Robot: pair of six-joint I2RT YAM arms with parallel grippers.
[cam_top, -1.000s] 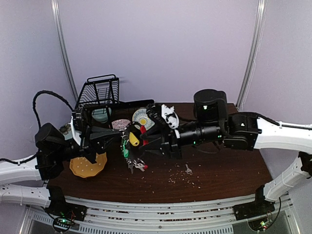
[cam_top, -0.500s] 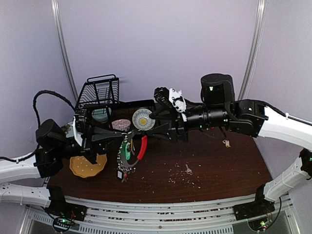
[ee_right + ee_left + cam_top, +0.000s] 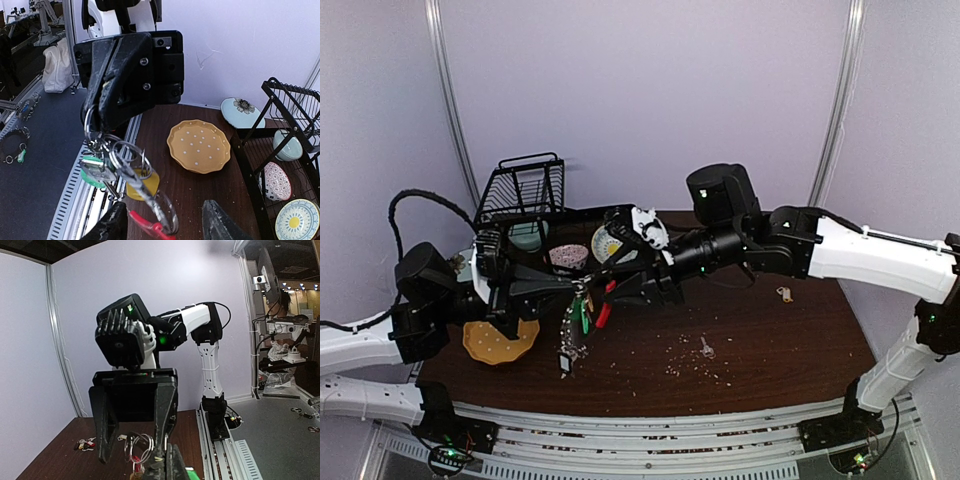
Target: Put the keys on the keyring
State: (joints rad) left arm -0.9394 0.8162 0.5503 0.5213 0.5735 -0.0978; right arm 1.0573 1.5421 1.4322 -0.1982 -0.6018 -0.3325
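Observation:
The keyring (image 3: 578, 318) hangs above the table as a bunch of silver rings (image 3: 127, 155) with a green tag (image 3: 94, 170), a yellow tag (image 3: 145, 184) and a red clip (image 3: 150, 229). My left gripper (image 3: 578, 286) is shut on its top ring (image 3: 141, 446). My right gripper (image 3: 165, 227) is open, and the bunch's lower rings and the red clip hang between its fingers (image 3: 165, 412). Loose keys lie on the table: a small silver one (image 3: 705, 347), one with a pale tag (image 3: 785, 293) and a little cluster with red tags (image 3: 85, 444).
A yellow dotted plate (image 3: 500, 342) lies under my left arm. Behind it stands a black wire dish rack (image 3: 525, 190) with plates and bowls (image 3: 287, 145). A pale blue flowered plate (image 3: 242, 111) lies beside the rack. Crumbs (image 3: 690, 368) are scattered near the front edge.
My right gripper let go of the keyring bunch, opened and drew back to the right, then came back left to the bunch. The keyring now hangs lower from the left gripper.

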